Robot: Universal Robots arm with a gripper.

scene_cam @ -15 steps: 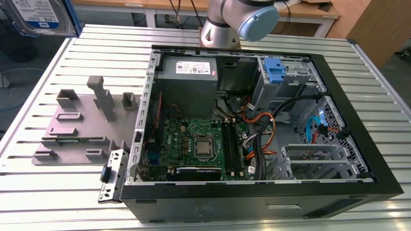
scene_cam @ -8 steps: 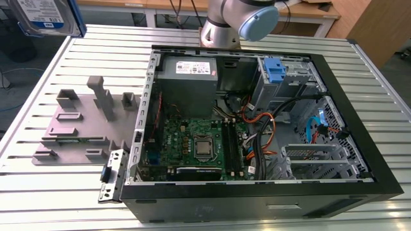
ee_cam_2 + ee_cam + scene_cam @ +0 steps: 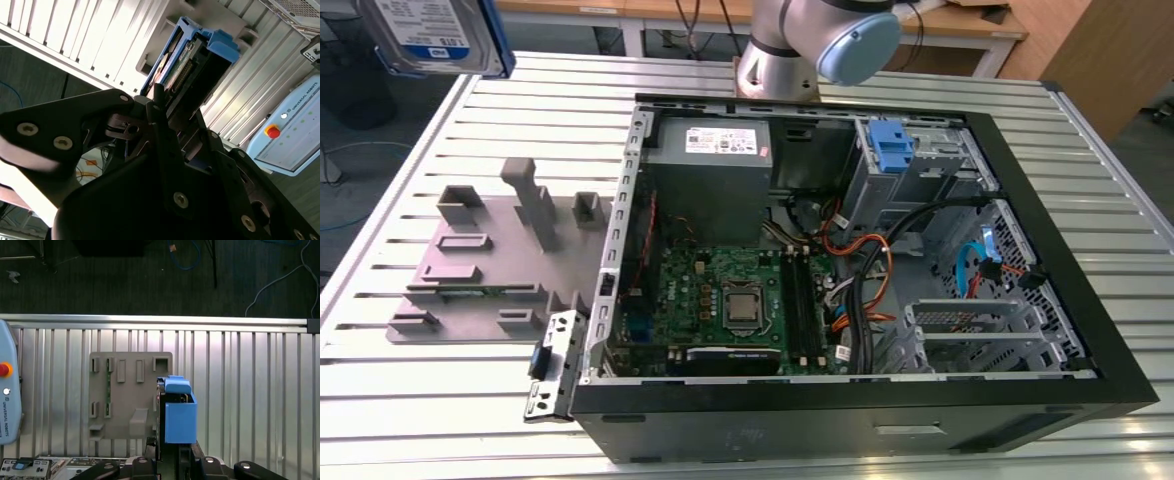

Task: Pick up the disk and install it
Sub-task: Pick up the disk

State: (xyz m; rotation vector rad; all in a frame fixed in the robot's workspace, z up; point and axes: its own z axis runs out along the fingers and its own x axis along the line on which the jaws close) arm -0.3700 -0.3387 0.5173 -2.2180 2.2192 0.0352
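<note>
The exterior view looks steeply down on the computer case (image 3: 854,420), with the arm base (image 3: 778,75) at twelve o'clock and the grey holder (image 3: 467,265) at nine. Both wrist views look past the disk (image 3: 179,417) onto that holder and the table (image 3: 250,365).

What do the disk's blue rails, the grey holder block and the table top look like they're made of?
The blue rails of the disk: likely moulded plastic, uniform matte blue with rounded edges. The grey holder block: probably plastic too, dull even grey with chunky posts. The table top: looks like aluminium profile, bright silvery slats with straight grooves and streaky reflections.
</note>
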